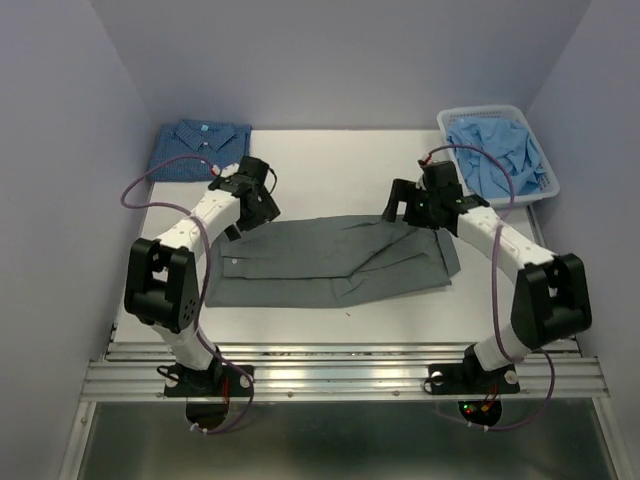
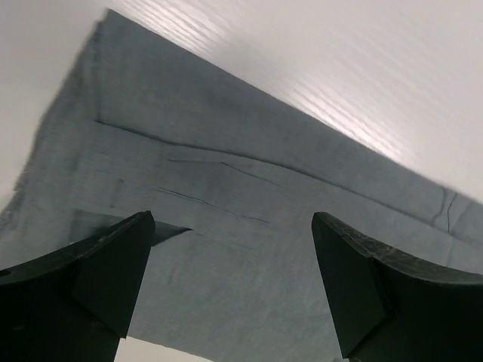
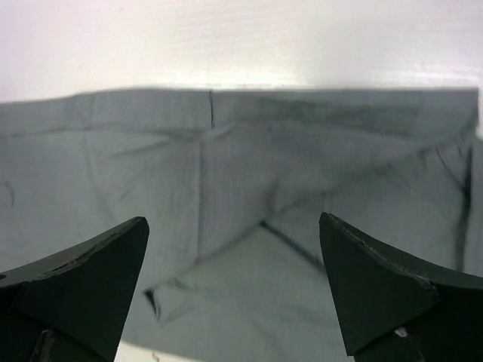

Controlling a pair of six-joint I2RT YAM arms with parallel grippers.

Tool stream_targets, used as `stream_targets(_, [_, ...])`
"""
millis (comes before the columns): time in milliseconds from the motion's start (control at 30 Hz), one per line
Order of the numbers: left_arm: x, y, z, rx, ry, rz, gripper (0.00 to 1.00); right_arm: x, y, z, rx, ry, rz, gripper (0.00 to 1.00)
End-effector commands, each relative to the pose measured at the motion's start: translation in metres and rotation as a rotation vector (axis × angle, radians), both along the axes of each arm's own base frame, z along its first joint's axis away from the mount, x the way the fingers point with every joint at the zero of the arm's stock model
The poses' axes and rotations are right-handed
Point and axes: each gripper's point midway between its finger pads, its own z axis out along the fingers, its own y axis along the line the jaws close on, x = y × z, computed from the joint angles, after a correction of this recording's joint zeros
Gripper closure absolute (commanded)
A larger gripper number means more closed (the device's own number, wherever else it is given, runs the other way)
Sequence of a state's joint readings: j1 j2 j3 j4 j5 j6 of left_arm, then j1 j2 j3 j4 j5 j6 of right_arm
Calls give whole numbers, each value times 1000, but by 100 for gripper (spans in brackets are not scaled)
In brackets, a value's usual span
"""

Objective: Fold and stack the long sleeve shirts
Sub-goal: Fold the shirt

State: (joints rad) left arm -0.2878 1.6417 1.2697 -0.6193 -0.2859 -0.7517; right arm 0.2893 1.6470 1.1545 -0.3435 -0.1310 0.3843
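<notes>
Two shirts, one basket [image 1: 482,110].
Jaws apart, left tool [image 2: 232,249] and right tool [image 3: 234,245] over grey shirt [image 1: 330,262]; blue shirt [image 1: 185,155] folded beyond.

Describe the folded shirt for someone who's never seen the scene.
On the white table, look to the far left corner. The folded shirt lies there: dark blue and squared up, unlike the grey shirt spread mid-table or the pale cloth in the basket.

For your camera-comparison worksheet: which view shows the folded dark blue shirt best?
Top external: the dark blue shirt lies folded, collar visible, far left. Both wrist views face the grey shirt and miss the blue one.
</notes>
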Motion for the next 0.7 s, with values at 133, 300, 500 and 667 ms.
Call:
stream_targets(133, [5, -48, -46, -54, 138, -258, 1, -109, -26, -27, 56, 165, -110, 0])
stream_targets(300, [-12, -49, -80, -73, 206, -248, 1, -101, -31, -51, 33, 175, -174, 0])
stream_targets(500, [-49, -71, -106, -163, 271, -260, 1, -33, -27, -94, -60, 213, -218, 0])
stream_targets(667, [-63, -87, -92, -250, 264, -267, 1, 60, -16, -116, -41, 190, -188, 0])
